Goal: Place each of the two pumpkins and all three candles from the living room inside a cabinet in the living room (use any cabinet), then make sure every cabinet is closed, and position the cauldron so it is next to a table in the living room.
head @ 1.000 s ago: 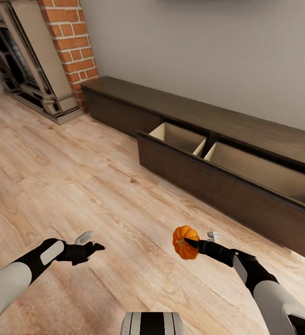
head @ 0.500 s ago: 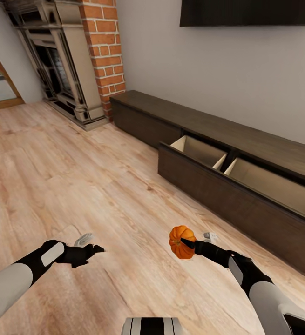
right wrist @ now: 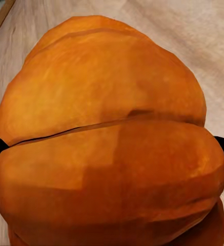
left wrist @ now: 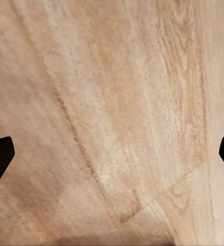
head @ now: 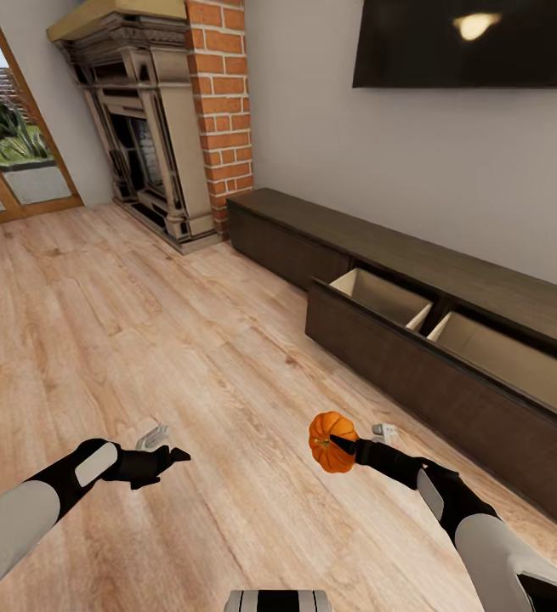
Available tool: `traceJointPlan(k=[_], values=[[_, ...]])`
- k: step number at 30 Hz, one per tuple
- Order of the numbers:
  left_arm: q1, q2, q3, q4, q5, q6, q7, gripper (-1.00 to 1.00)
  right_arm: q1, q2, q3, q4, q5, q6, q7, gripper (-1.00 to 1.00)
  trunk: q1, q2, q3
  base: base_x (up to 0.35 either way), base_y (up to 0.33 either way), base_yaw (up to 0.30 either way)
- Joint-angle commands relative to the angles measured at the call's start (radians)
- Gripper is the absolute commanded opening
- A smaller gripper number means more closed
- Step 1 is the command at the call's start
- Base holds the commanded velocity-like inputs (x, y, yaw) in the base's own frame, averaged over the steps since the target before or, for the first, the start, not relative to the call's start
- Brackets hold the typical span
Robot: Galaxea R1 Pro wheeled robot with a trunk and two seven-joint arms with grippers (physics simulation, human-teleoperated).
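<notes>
An orange ribbed pumpkin hangs above the wooden floor at the lower right of the head view, with my right gripper shut on it. Close up, the pumpkin covers nearly all of the right wrist view. The long dark-brown cabinet runs along the grey wall to the right, and its wide drawer stands pulled out, its pale beige compartments bare where they show. My left gripper is open over bare floor at the lower left, its dark fingertips spread wide apart.
A brick-and-stone fireplace stands at the back left beside a glass door. A dark screen hangs on the wall above the cabinet. Wooden floor stretches between me and the cabinet.
The head view has tilted up and swung, bringing the screen, glass door and more fireplace into sight. Both arms and the held pumpkin keep the same place in the picture.
</notes>
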State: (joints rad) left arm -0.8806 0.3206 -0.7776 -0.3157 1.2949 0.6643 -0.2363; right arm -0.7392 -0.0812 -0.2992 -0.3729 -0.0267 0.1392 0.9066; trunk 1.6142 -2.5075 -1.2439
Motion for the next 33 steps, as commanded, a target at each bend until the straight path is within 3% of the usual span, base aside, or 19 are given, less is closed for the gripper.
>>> traceJointPlan(k=[1,9,12,23,33], values=[[0.0,0.0,0.0,0.001,0.0,-0.001,0.0,1.0,0.0,0.0,0.0,0.0,0.001,0.0,-0.001,-1.0,0.0,0.0,0.004,0.0,0.0,0.003],[0.0,-0.001,0.0,0.013,0.0,-0.019,0.0,1.0,0.002,0.001,0.0,-0.001,0.006,-0.001,-0.001,-1.0,-0.004,0.002,0.035,0.0,0.0,0.036],[0.0,-0.001,0.0,0.014,0.001,-0.02,0.0,1.0,0.004,0.012,0.0,-0.001,0.008,-0.001,-0.01,-1.0,-0.005,0.003,0.047,0.0,0.0,0.242],[0.0,-0.001,0.0,0.015,0.001,-0.022,0.0,1.0,0.004,0.014,0.0,-0.001,0.01,-0.001,-0.018,-1.0,-0.01,0.005,0.089,0.0,0.0,0.284],[0.0,-0.007,0.001,0.058,0.002,-0.058,0.0,1.0,0.004,0.015,0.0,-0.001,0.01,-0.001,-0.018,-1.0,-0.01,0.005,0.089,0.0,0.0,0.286]])
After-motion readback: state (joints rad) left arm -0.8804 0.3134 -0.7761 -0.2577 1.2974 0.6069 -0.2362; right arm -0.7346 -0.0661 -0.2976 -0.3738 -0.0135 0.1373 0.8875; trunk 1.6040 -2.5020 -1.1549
